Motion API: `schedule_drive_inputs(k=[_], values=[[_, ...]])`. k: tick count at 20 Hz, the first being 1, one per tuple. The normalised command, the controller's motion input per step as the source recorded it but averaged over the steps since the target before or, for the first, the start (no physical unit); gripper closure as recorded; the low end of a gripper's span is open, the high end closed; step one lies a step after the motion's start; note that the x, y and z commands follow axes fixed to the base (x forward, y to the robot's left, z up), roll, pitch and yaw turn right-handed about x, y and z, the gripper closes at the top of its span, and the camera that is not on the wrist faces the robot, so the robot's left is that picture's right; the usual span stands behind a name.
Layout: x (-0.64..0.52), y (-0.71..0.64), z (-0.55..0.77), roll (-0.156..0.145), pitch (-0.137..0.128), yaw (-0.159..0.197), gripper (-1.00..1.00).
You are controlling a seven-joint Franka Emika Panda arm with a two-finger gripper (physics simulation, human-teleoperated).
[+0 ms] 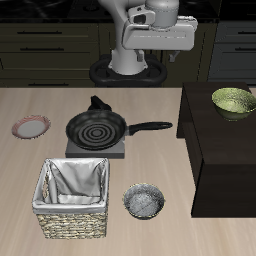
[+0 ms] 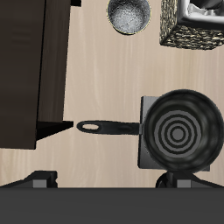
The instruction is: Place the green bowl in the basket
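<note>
The green bowl [image 1: 233, 101] is small, olive-green with a speckled pale inside. It stands upright on top of a dark wooden cabinet [image 1: 225, 150] at the table's side. It does not show in the wrist view. The basket [image 1: 73, 200] is square tan wicker with a light cloth lining, near the table's front edge; a corner of it shows in the wrist view [image 2: 194, 22]. My gripper [image 1: 148, 55] hangs high at the back of the table, above and behind the frying pan, far from both. In the wrist view the gripper [image 2: 107, 185] has its fingers wide apart and holds nothing.
A black frying pan [image 1: 97, 130] sits on a small stove plate in the middle, handle toward the cabinet; it also shows in the wrist view [image 2: 179, 131]. A grey-white speckled bowl [image 1: 143, 201] stands beside the basket. A pink-rimmed plate [image 1: 30, 127] lies near the far table edge.
</note>
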Motion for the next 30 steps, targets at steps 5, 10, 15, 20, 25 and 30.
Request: schedule_drive_inputs(k=[5,10,15,20,25,30], values=[[0.12,0.23,0.04,0.026,-0.002,0.01,-1.0],[0.22,0.25,0.07,0.012,-0.006,0.011,-1.0],[0.27,0.18,0.05,0.016,-0.001,0.015,-1.0],[0.22,0.11,0.03,-0.003,-0.004,0.01,-1.0],[0.22,0.2,0.0,-0.004,0.026,-0.012,-1.0],[0.22,0.14,0.06,0.005,0.002,-0.009,-1.0]])
